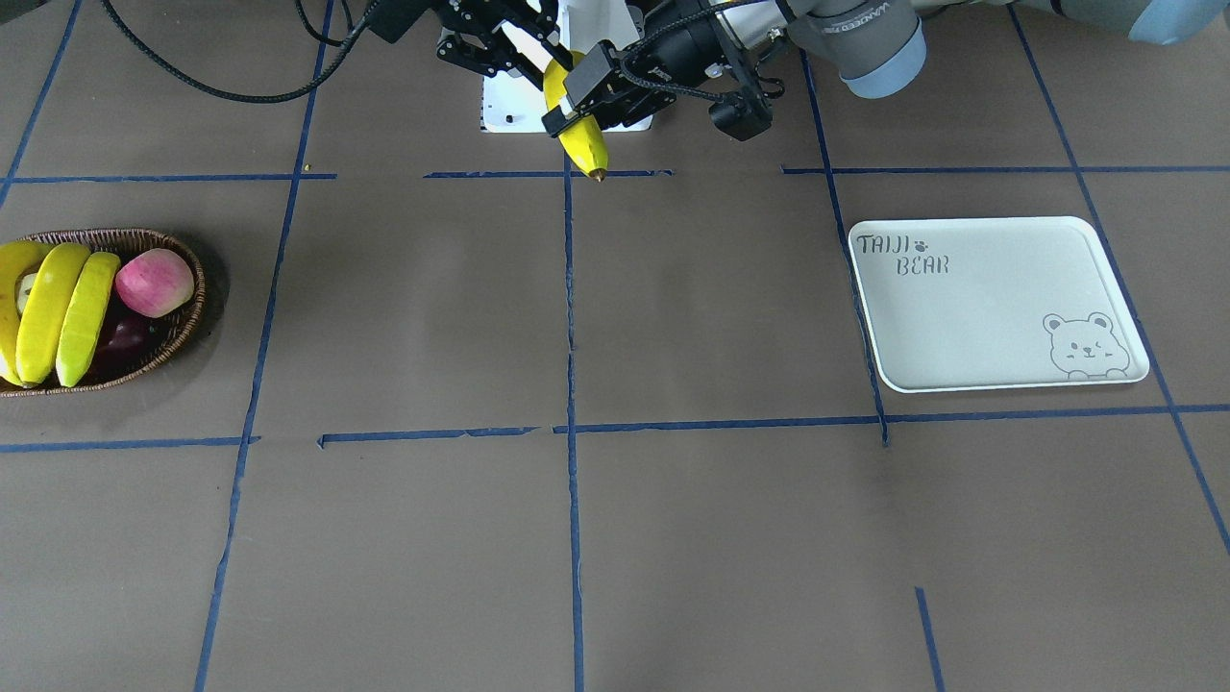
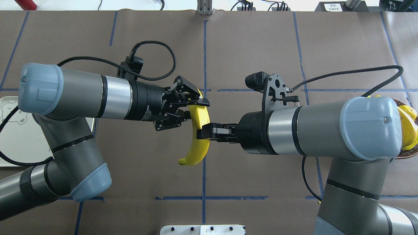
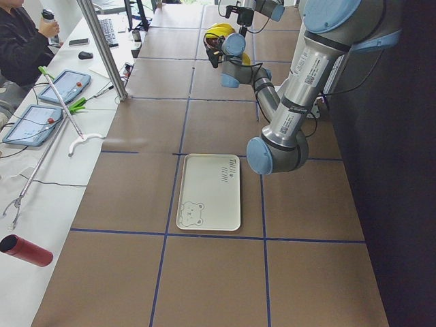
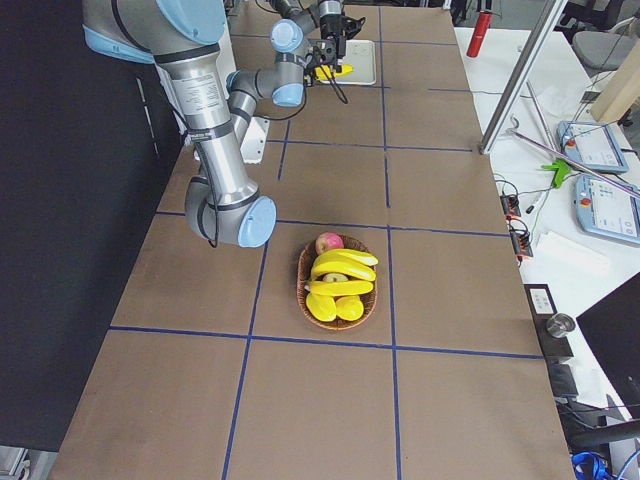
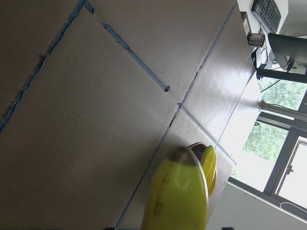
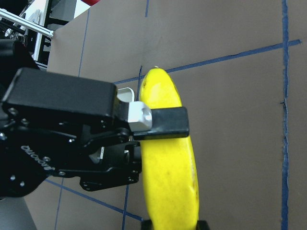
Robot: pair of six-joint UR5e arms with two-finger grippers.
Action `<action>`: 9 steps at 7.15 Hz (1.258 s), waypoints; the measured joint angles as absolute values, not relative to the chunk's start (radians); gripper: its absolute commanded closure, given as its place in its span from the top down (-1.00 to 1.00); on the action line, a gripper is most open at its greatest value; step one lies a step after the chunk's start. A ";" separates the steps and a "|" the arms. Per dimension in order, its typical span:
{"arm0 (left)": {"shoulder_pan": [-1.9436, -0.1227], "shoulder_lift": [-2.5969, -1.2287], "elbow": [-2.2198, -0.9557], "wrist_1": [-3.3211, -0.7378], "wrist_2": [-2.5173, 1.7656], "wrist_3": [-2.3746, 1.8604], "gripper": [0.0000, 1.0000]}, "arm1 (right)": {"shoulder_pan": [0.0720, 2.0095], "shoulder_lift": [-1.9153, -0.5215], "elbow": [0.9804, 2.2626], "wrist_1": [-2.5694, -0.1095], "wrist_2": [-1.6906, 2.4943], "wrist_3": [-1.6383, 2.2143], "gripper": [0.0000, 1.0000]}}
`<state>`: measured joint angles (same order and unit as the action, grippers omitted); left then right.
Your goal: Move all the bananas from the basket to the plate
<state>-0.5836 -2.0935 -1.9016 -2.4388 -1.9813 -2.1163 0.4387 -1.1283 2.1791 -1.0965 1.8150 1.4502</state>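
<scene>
A yellow banana [image 2: 198, 143] hangs in the air over the table's middle, near the robot's base, with both grippers at it. My right gripper [image 2: 206, 130] is shut on its middle, the fingertips on either side of the banana [image 6: 170, 182]. My left gripper [image 2: 195, 109] is closing on its upper end, one finger lying across the banana [image 1: 588, 144]. Three more bananas [image 1: 43, 308] lie in the wicker basket [image 1: 187, 264] on the robot's right. The white plate [image 1: 999, 308] on the robot's left has nothing on it.
A pink-red apple [image 1: 154, 282] and a dark fruit share the basket. The white robot base plate [image 1: 504, 111] sits behind the held banana. Blue tape lines cross the brown table. A person sits at a side bench [image 3: 20, 41] beyond the table.
</scene>
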 measured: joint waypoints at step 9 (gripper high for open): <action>-0.729 -2.039 -1.895 -1.968 -2.011 -1.640 -1.00 | 0.460 -1.157 2.261 -1.107 1.823 1.466 0.99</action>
